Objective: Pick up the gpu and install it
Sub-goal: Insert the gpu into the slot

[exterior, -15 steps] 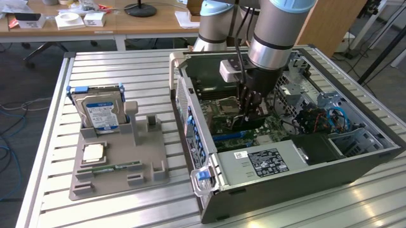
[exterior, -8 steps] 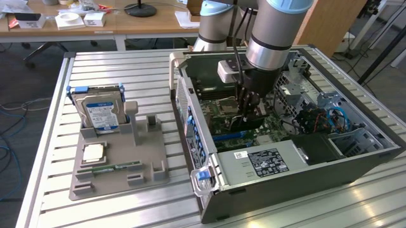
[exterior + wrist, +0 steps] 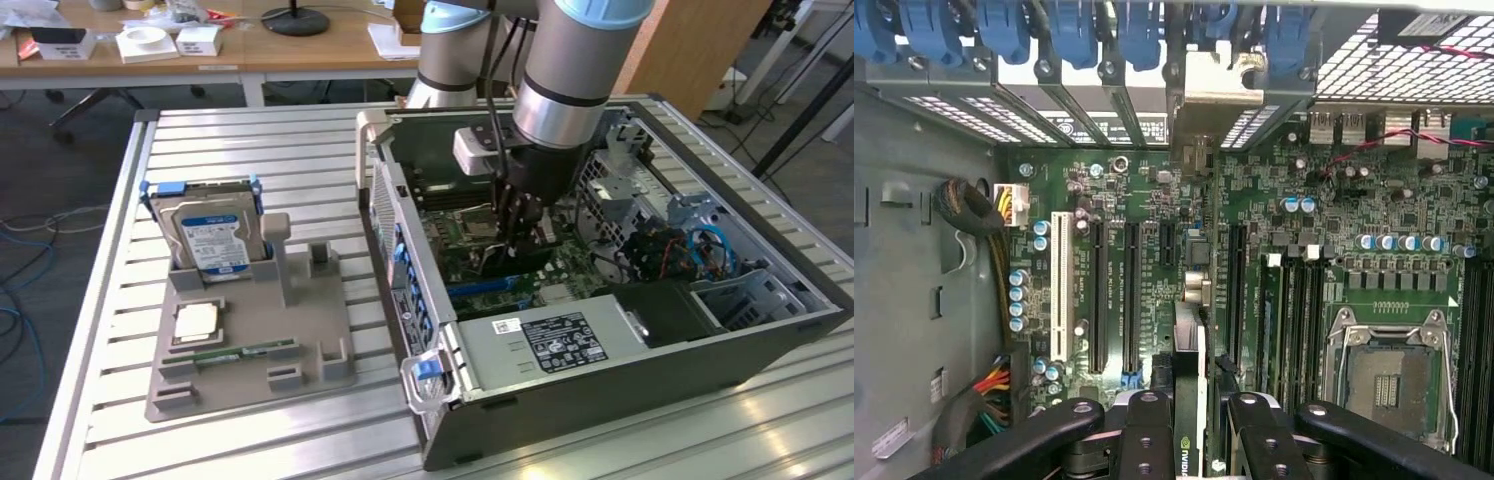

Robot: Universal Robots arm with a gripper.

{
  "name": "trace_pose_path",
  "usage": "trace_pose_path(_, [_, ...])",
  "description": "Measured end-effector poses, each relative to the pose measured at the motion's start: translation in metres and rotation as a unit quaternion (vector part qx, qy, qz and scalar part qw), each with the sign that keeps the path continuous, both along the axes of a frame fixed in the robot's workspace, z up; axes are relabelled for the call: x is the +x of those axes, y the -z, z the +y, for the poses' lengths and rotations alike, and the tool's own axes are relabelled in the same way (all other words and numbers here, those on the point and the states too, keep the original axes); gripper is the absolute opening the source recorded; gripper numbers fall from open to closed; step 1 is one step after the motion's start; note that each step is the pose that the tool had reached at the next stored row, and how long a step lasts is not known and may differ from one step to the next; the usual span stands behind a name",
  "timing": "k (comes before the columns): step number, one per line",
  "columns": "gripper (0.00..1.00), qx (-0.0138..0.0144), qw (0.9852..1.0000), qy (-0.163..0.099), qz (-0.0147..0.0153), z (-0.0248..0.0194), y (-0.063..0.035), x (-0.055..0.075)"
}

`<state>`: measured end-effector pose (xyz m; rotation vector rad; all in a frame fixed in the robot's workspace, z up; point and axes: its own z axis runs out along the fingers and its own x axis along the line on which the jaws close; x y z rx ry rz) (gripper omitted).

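Observation:
The gpu (image 3: 1194,330) shows edge-on in the wrist view as a thin card with a green logo near the fingers. Its silver end bracket (image 3: 1204,95) reaches the rear slot openings of the case. My gripper (image 3: 1194,425) is shut on the card, one black finger on each side. The card stands upright over the motherboard (image 3: 1334,200), in line with the long black expansion slots (image 3: 1100,290). Whether it is fully seated I cannot tell. In the exterior view my gripper (image 3: 518,235) is down inside the open computer case (image 3: 641,390), with the black gpu (image 3: 505,262) below it.
Blue retaining clips (image 3: 1004,30) line the case's rear edge. An open CPU socket (image 3: 1389,375) lies beside the card. At the exterior view's left, a grey holder (image 3: 300,330) carries a hard drive (image 3: 214,235), a processor (image 3: 196,320) and a green memory stick (image 3: 234,353). The power supply (image 3: 561,335) sits inside the case.

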<state>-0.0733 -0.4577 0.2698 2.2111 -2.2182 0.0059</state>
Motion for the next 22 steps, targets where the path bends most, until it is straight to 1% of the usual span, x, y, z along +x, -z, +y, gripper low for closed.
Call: trace_pose_path(22, [0.26, 0.0, 1.0, 0.0, 0.0, 0.0006, 0.0009, -0.006])
